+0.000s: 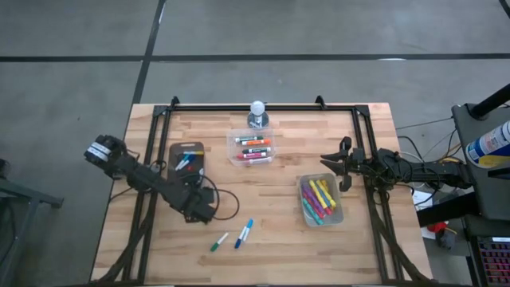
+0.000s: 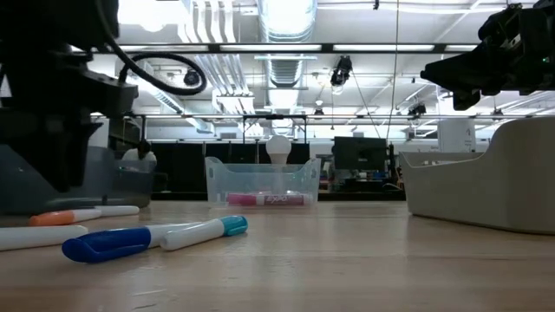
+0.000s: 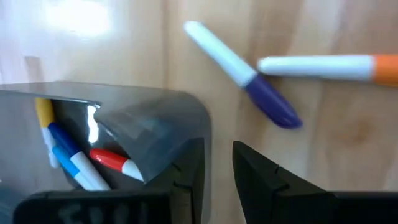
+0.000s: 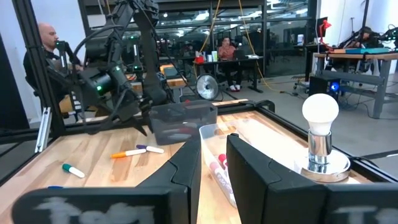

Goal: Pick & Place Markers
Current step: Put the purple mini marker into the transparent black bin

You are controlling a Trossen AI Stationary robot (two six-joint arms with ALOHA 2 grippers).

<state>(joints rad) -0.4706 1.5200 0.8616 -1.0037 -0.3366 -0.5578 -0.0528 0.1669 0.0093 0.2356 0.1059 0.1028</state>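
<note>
Several markers (image 1: pixel 256 147) already sit in the clear tub (image 1: pixel 236 156) at 12 o'clock, the second tub (image 1: pixel 340 210) at 4 o'clock, and the dark tray (image 1: pixel 198 147) at 10 o'clock. Three loose markers (image 1: pixel 234 237) lie at 6 o'clock on the table (image 1: pixel 287 247). Judged step: between picks, a loose marker next. The left gripper (image 3: pixel 217 168) hangs low just beside the tray, fingers slightly apart, nothing between them. Its wrist view shows a purple-capped marker (image 3: pixel 242 74) and an orange-capped marker (image 3: pixel 329 66) just ahead, the orange one's white end at the purple one's middle. Next move likely calls for lining the fingers across one barrel, dropping, closing. The right gripper (image 4: pixel 213 155) waits at 3 o'clock, raised, narrowly apart and empty, pointing inward.
</note>
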